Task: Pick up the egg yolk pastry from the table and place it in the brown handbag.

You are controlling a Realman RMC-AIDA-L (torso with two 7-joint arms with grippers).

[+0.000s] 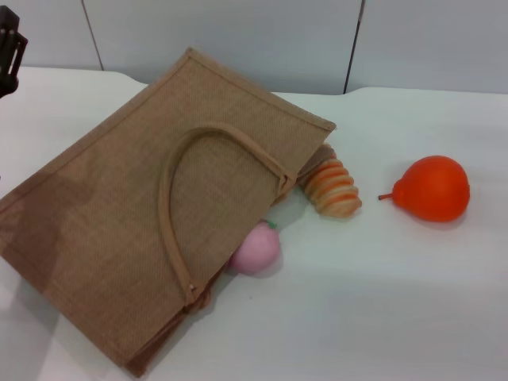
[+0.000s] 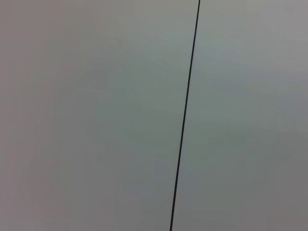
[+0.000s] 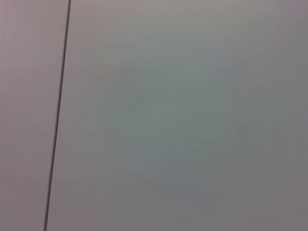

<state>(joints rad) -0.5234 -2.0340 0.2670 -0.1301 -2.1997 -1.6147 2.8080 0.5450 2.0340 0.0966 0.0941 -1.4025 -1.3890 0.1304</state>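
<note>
The brown handbag point(image 1: 151, 214) lies flat on the white table, filling the left half of the head view, with one looped handle point(image 1: 171, 206) on top and its mouth toward the right. The egg yolk pastry is out of view in every frame. A dark part of my left arm point(image 1: 9, 51) shows at the far left edge, raised clear of the bag. My right gripper is out of view. Both wrist views show only a pale wall panel with a dark seam point(image 2: 185, 115) point(image 3: 57, 115).
A pink round ball point(image 1: 256, 248) rests against the bag's mouth. A ridged orange-striped bread loaf point(image 1: 333, 188) lies at the bag's right corner. An orange pear-shaped fruit point(image 1: 431, 188) sits farther right on the white table point(image 1: 381, 309).
</note>
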